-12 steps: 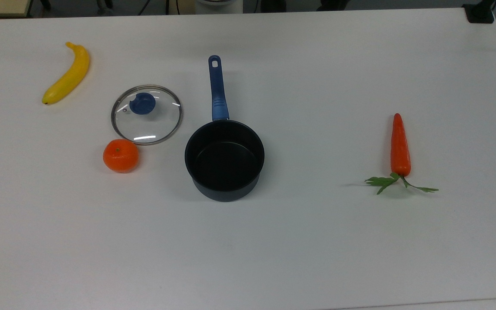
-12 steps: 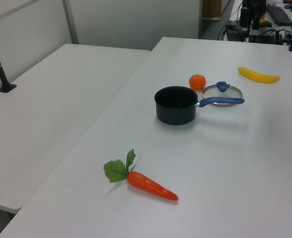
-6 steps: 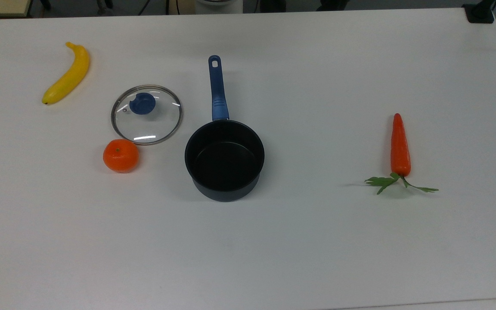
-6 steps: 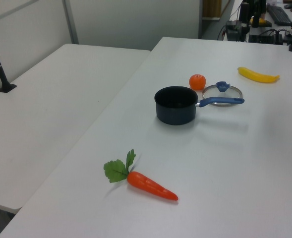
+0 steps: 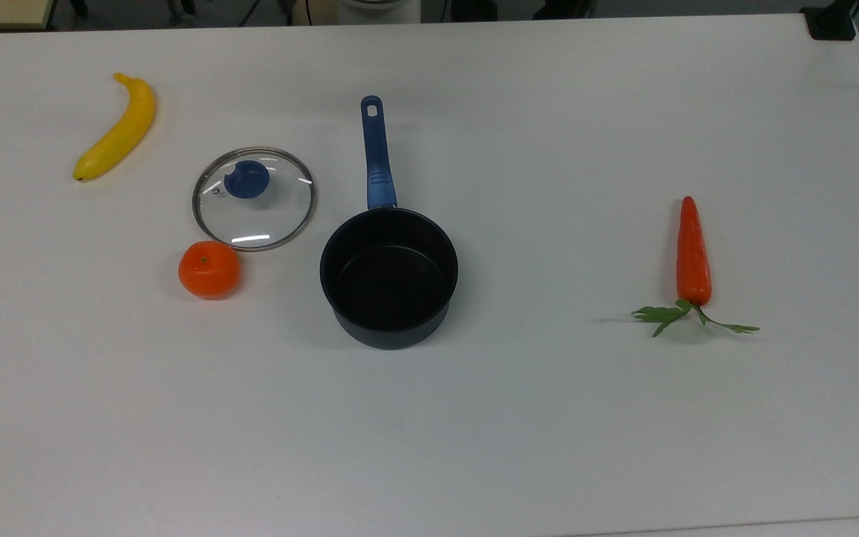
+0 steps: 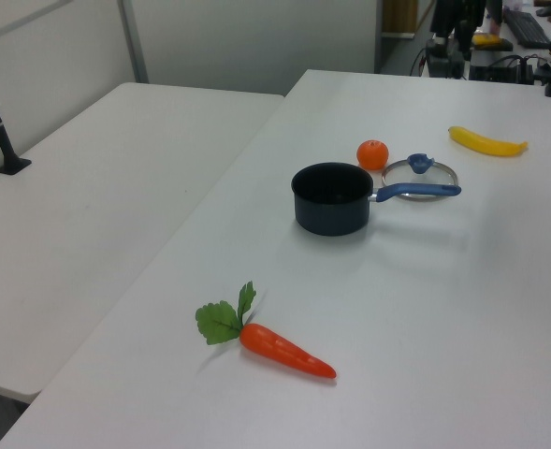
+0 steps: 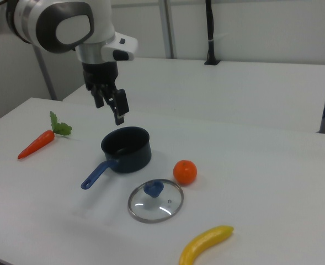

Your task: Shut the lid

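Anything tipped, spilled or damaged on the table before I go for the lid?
Nothing stands out. The lid lies flat, knob up, beside the empty, upright saucepan; the orange, banana and carrot look intact.

White rounded arm [image 7: 68, 25] (grey joint cap) with black gripper [image 7: 110, 105].

Arm [image 7: 57, 25] cut off at frame edge
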### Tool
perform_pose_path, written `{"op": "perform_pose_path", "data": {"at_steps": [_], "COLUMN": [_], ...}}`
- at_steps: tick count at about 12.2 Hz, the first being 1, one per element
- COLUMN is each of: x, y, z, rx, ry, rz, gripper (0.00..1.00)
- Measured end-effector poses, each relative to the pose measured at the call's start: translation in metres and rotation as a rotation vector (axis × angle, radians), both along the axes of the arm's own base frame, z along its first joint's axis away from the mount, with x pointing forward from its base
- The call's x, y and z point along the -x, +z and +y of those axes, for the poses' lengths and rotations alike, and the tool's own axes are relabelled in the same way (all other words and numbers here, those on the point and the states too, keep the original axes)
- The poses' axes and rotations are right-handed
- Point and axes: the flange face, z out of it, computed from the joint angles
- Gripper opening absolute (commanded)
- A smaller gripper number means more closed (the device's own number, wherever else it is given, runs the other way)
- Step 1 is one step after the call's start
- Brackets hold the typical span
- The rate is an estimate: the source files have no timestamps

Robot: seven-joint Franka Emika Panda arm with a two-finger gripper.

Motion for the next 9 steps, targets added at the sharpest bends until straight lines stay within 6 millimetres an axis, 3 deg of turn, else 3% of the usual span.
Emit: {"op": "perform_pose_path", "data": {"at_steps": [2, 4, 9], "x": [-0.011, -0.022, -0.044], "y": [-0.004, -0.021, -0.115], "z": [-0.002, -0.007, -0.043], "rx": [0.0, 0.004, 0.024], "ry": [-0.098, -0.119, -0.117], "rz": [-0.02, -0.01, 0.111], "gripper": [1.0, 1.0, 1.0]}}
